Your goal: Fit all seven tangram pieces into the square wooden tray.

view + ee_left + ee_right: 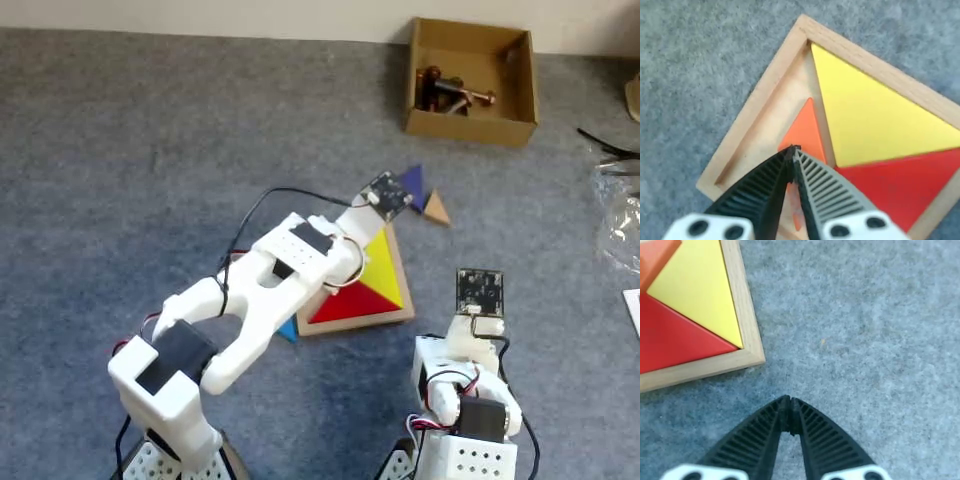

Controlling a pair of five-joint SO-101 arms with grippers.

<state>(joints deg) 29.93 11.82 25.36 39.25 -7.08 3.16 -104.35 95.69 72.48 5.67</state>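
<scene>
Grey carpet covers the whole surface; a pale wall strip runs along the far edge, where a cardboard box sits, clear plastic nearby

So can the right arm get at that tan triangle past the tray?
Probably yes: the tan triangle lies on carpet beyond the tray, nothing between it and the right gripper, though the left arm hovers close beside it.

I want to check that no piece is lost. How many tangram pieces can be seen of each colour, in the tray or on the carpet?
yellow piece: 1
red piece: 1
orange piece: 1
dark blue piece: 1
tan piece: 1
light blue piece: 1
Total seen: 6
</scene>
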